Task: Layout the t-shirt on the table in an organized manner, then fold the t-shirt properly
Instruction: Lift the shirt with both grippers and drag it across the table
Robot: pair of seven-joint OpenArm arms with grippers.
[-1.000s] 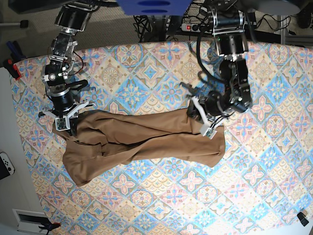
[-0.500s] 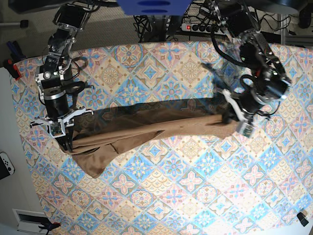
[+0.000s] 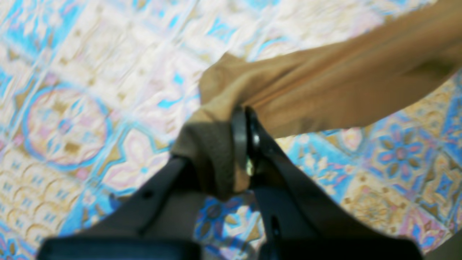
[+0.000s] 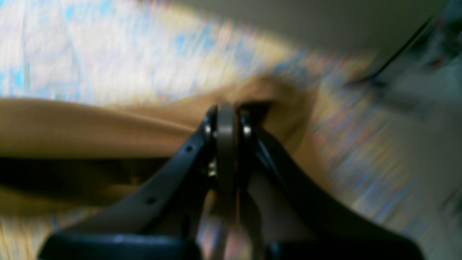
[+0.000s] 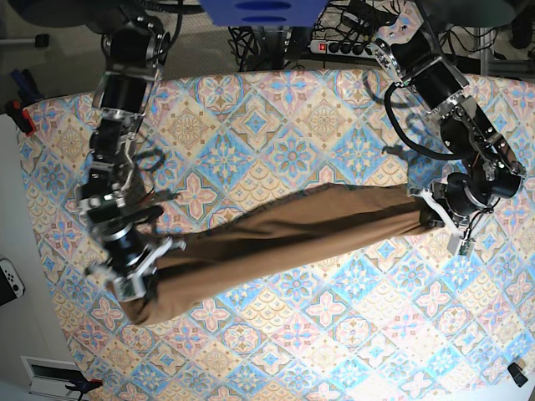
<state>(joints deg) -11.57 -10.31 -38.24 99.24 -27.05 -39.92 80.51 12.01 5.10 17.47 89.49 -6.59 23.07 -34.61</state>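
Place: you're looking at a robot lab or test room, not a home.
Arms: two black robot arms [image 5: 113,167] mounted at the far edge of the table [image 5: 276,109], reaching over it.
Table cover: pastel tile-pattern cloth, blue, pink and cream, draped over a wide work surface.
Cables: you see a tangle of black wires [image 5: 259,38] on the floor behind the table.
Power: a white power strip [image 5: 334,46] with plugs in it, top centre.
Clamps: small red-and-black clamps [image 5: 21,117] at the left table edge.
Controller: white game-style controller [image 5: 8,281] lying at the left margin.
Floor: grey carpet [image 5: 58,58] beyond the table.
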